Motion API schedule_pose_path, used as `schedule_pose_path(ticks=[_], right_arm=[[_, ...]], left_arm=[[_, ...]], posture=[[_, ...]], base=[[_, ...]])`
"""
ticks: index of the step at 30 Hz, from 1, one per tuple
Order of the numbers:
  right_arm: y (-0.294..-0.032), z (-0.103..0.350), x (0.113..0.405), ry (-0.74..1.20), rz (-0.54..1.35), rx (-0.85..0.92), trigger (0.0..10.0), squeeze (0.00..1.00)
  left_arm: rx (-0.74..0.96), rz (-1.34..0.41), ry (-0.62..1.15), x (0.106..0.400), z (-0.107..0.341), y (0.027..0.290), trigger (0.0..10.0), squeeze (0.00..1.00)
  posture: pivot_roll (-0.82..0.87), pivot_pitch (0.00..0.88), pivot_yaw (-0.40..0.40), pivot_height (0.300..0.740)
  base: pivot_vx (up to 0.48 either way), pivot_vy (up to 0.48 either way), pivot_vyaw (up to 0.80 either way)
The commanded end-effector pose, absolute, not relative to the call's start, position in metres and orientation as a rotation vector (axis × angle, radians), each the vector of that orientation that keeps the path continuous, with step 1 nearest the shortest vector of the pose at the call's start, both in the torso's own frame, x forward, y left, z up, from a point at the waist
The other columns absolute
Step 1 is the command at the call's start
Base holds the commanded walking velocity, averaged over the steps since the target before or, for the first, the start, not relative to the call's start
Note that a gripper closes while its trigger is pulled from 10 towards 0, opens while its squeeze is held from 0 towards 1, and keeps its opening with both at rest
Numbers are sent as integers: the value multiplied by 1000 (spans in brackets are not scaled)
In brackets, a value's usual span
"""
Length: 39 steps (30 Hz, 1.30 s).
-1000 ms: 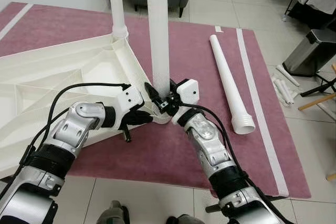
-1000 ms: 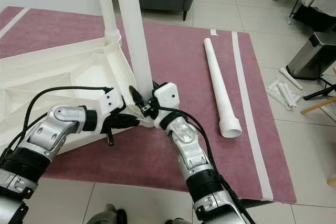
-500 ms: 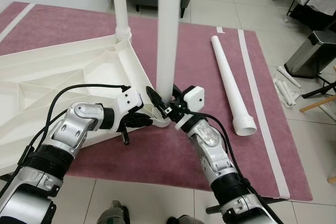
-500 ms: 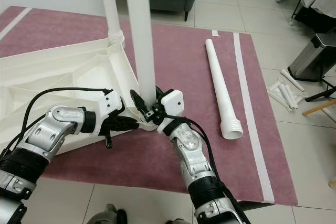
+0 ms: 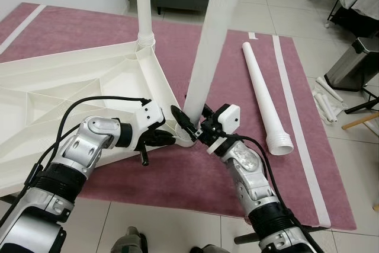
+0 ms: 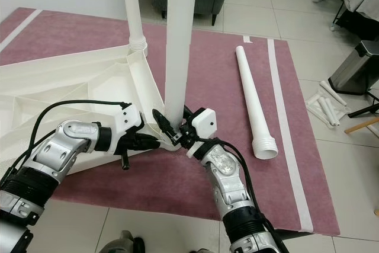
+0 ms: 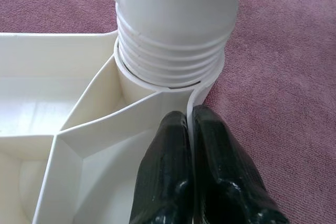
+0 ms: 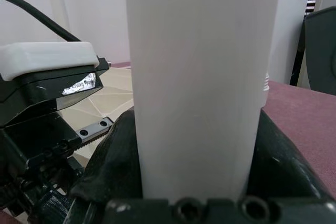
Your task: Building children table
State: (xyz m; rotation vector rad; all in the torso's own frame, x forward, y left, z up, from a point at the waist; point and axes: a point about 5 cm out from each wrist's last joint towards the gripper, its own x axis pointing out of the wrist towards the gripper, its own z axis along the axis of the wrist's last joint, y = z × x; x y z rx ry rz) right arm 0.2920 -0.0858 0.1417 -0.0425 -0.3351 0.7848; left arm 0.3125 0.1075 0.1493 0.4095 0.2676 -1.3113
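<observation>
Upturned on the mauve rug (image 5: 177, 176), a white ribbed plastic tabletop (image 5: 53, 99), underside showing, its near corner pointing toward the robot. Rising from the far corner socket, a white plastic leg already fitted upright (image 5: 144, 4).

At the near corner, the left claw (image 5: 167, 138), reaching in from the left along the tabletop's edge. Black fingers (image 7: 173, 182) pressed together, apparently pinching the thin white rim wall just below the corner socket, though the wrist view leaves it hard to say how much of the wall sits between them. Directly ahead of those fingertips, the ribbed threaded end of a second white tube leg (image 5: 213, 39) sitting in the socket, threads showing above the collar.

Same leg leaning to the right as it rises, in the left eye view. Clamped on its lower part just above the socket, the right claw (image 6: 170, 127), one black finger on either side of the white tube, the white camera block of the wrist just to the right.

Further right on the rug, well apart from the tabletop, a third long white tube leg (image 5: 263, 96) lying flat, threaded end nearest the robot. Beyond the rug's pale stripe, on the tiled floor (image 5: 343, 164), a few short white tubes (image 5: 323, 102) and a metal pedal bin (image 5: 352, 57).
</observation>
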Motion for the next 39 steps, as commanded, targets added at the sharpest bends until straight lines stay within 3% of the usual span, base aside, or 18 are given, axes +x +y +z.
schedule_pose_path(ticks=[1, 8, 15, 22, 26, 39], right_arm=[[-103, 80, 275, -29, 780, -55, 0, 0], [-116, 78, 275, -2, 783, -54, 0, 0], [-114, 83, 287, 26, 728, 113, 0, 0], [-108, 83, 289, 56, 752, 84, 0, 0], [-101, 81, 287, 83, 803, -17, 0, 0], [-93, 80, 298, 186, 748, -115, 0, 0]], left_arm=[[415, -1292, 132, 320, 175, 109, 0, 0], [420, -1281, 135, 320, 176, 113, 0, 0], [421, -1281, 133, 321, 176, 112, 0, 0], [423, -1284, 131, 321, 176, 112, 0, 0], [422, -1284, 130, 321, 175, 111, 0, 0], [419, -1283, 128, 320, 174, 110, 0, 0]], posture=[[153, 92, 10, 740], [160, 90, 4, 740], [163, 89, 6, 740], [163, 87, 7, 740], [162, 85, 2, 740], [158, 82, 0, 740]], base=[[0, 0, 0], [0, 0, 0], [0, 0, 0], [0, 0, 0], [0, 0, 0], [0, 0, 0]])
